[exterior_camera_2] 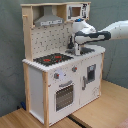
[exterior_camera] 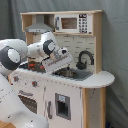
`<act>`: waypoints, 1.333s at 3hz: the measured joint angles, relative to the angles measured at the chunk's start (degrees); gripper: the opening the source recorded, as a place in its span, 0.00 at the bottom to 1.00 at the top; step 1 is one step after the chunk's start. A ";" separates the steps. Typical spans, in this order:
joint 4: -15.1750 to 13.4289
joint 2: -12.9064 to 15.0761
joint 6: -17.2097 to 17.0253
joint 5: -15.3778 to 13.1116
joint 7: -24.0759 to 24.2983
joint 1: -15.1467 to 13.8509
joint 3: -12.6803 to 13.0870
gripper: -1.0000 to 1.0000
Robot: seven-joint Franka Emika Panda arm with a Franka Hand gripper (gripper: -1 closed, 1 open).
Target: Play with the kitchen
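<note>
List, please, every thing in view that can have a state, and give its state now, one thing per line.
oven door: shut.
cupboard door: shut.
hob: rings red, nothing standing on it.
faucet: upright behind the sink, no water to be seen.
sink: its inside is partly visible.
gripper: low over the sink area, pointing down.

Light wooden floor or platform (exterior_camera_2: 107,107), seemingly plank-jointed, the kitchen (exterior_camera_2: 62,80) standing directly on it
</note>
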 joint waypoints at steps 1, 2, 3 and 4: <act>0.09 3.41 -3.44 0.14 -0.52 -2.44 2.45 1.00; 0.55 6.65 -3.43 0.14 -2.96 -4.95 5.63 1.00; 0.56 6.78 -3.46 0.14 -3.14 -5.07 5.82 0.00; 0.43 7.87 -5.69 0.27 -4.79 -6.58 10.16 0.00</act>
